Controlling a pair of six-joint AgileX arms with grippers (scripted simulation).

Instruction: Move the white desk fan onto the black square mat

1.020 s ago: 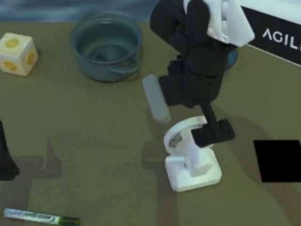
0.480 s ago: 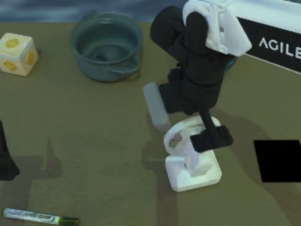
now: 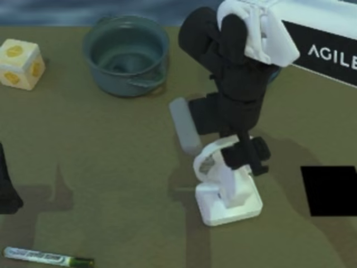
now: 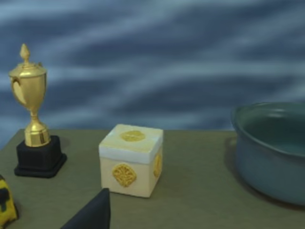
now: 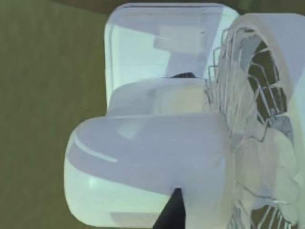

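Observation:
The white desk fan (image 3: 228, 204) stands upright on its square base a little right of the table's middle, with its round grilled head (image 3: 211, 162) turned to the left. My right gripper (image 3: 248, 156) is down over the fan's head and neck, partly hiding them. In the right wrist view the fan (image 5: 152, 143) fills the picture at very close range. The black square mat (image 3: 329, 190) lies flat at the right edge, apart from the fan and bare. My left gripper (image 3: 6, 190) is parked at the left edge, open, with one dark finger (image 4: 93, 212) showing.
A teal pot (image 3: 125, 53) stands at the back, and a white cube with yellow dots (image 3: 21, 64) at the back left. A grey cylinder (image 3: 184, 120) lies just behind the fan. A pen (image 3: 47, 257) lies at the front left. A gold trophy (image 4: 31, 119) appears in the left wrist view.
My right gripper has come down lower over the fan and turned, so its black end looks narrower from above. The fan and the left arm have not moved.

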